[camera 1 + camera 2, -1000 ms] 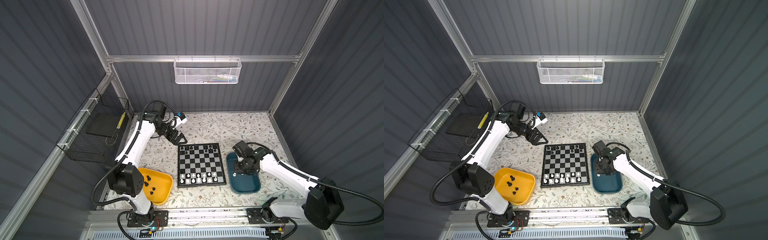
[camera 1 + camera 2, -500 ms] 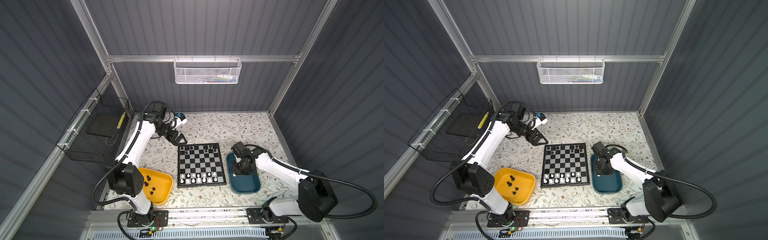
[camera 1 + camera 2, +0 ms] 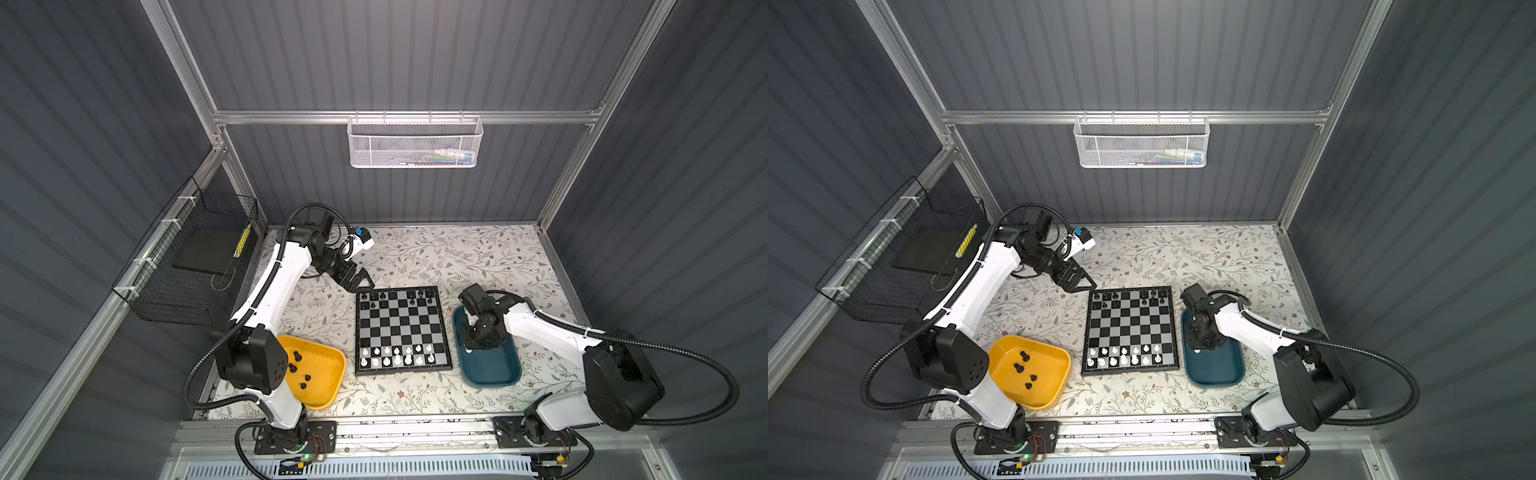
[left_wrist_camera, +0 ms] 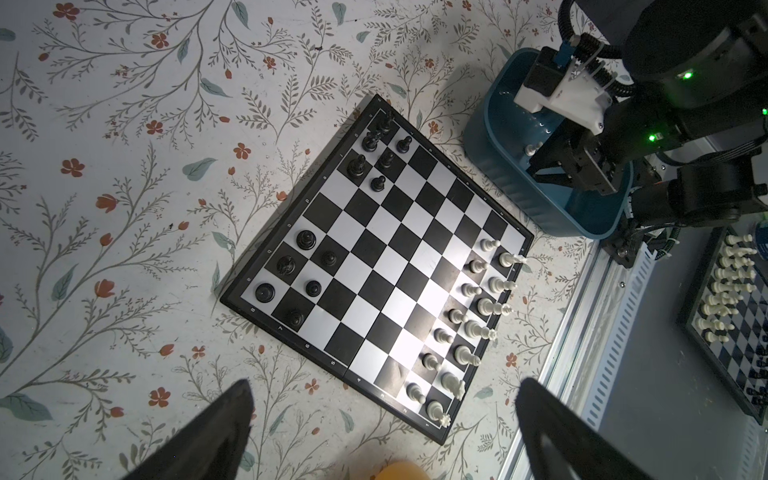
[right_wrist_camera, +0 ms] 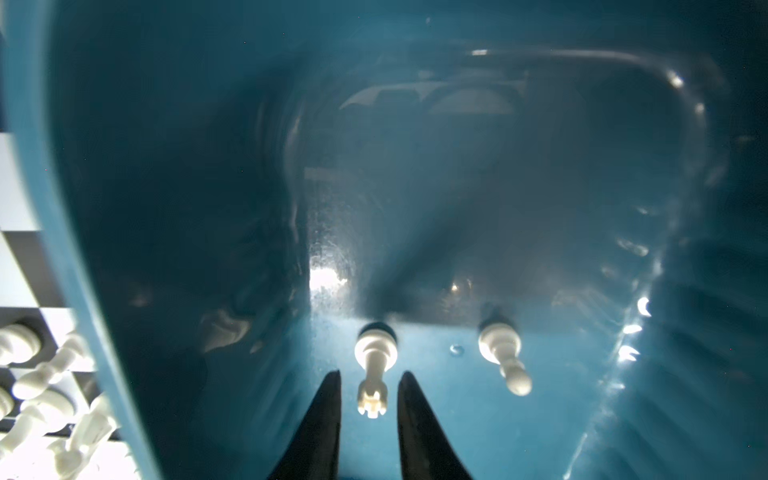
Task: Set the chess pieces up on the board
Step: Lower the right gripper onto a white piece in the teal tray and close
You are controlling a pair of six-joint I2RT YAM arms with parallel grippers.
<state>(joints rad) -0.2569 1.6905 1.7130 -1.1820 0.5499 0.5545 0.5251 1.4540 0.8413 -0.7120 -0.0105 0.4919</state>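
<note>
Small black-and-silver chessboard (image 3: 401,328) lies at lower centre of both top views, carrying white and black plastic chessmen (image 4: 484,306); the right tool (image 5: 370,372) stands narrowly open astride a white piece (image 5: 371,361) in the teal oblong tray (image 3: 494,370); the left tool (image 3: 360,286) gapes wide by the board's upper-left corner.

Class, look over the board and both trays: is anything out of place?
Nothing is spilled or broken. Two white pieces sit in the teal tray and four black pieces in the yellow tray, off the board, whose black rows show gaps.
</note>
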